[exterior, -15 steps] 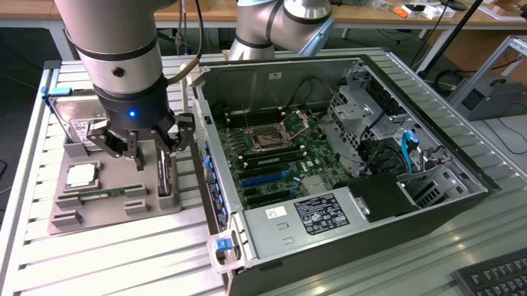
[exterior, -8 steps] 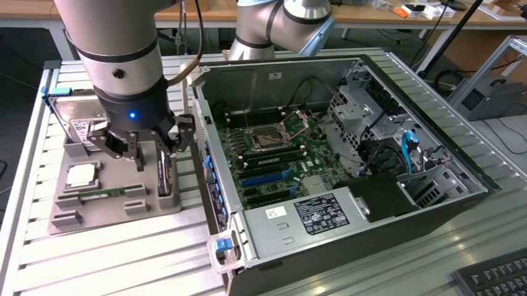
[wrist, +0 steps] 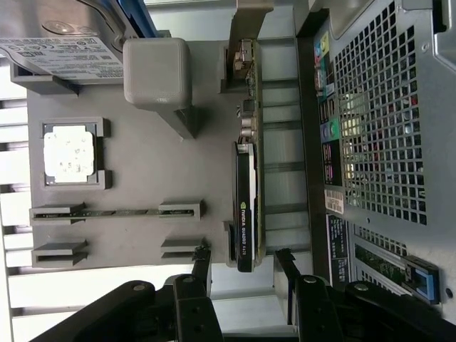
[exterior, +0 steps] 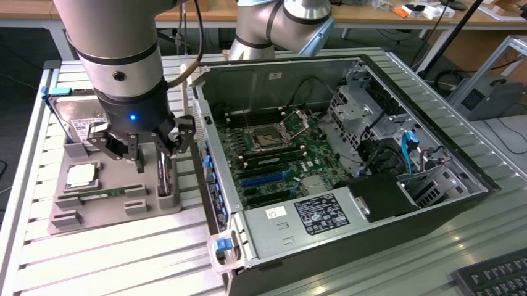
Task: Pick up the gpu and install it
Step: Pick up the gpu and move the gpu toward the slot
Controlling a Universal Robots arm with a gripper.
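Note:
The gpu (wrist: pixel 247 199) is a thin dark card standing on edge in a slot of the grey holder tray (wrist: pixel 142 178), just beside the computer case. In the exterior view the gpu (exterior: pixel 165 177) rises from the tray (exterior: pixel 107 213) under the arm's wrist. My gripper (exterior: pixel 155 161) hangs over the card's end with its jaws open. In the wrist view my gripper (wrist: pixel 244 260) has one finger on each side of the card, with a gap on both sides and no contact. The open case (exterior: pixel 329 160) shows the motherboard with blue expansion slots (exterior: pixel 263 176).
The tray also holds a silver hard drive (exterior: pixel 78 126), a square processor (exterior: pixel 82 176) and a green RAM stick (exterior: pixel 103 195). The case's perforated rear panel (wrist: pixel 377 128) stands close beside the card. A second arm's base (exterior: pixel 280 24) rises behind the case.

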